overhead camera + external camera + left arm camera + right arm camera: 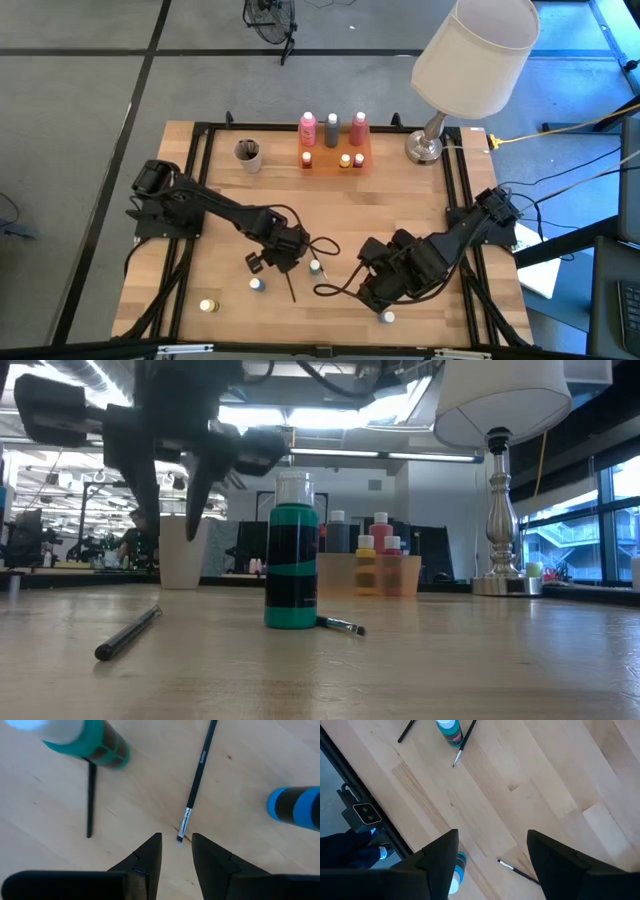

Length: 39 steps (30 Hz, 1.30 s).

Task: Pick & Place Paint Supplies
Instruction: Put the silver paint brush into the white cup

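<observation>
Lampshade (475, 50) hides floor beyond tray (335, 158)

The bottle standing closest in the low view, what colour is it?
Teal green bottle with a dark label and a clear-white cap; the low view shows it best.

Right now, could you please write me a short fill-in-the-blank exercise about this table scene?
1. The green bottle stands ____ on the table.
2. The left end effector has its fingers above the ____ end of a thin brush, not yet closed on it.
3. The lamp stands at the table's far ____ corner in the high view.

Missing words: upright; bristle; right
</observation>
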Each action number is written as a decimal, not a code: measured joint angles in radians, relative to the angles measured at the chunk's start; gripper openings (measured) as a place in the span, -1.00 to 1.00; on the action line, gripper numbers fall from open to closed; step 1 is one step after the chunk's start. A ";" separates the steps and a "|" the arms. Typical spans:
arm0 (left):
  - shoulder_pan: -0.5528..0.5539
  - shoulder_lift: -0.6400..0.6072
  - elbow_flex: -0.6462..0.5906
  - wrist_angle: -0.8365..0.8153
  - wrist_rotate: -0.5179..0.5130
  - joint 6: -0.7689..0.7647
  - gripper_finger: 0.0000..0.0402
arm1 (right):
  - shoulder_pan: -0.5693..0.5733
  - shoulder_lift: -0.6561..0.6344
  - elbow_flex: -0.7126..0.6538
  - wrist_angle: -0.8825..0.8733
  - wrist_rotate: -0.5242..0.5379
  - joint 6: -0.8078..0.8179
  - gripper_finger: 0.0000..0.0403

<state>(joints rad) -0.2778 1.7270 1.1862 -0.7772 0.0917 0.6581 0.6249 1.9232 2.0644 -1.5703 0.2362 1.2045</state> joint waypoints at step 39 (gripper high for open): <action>-0.025 0.127 0.000 0.011 -0.055 -0.017 -0.48 | 0.012 0.000 -0.016 0.006 0.016 -0.008 0.19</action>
<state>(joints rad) -0.3023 1.8535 1.1862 -0.7658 0.0369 0.6415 0.6369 1.9230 2.0480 -1.5644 0.2518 1.1969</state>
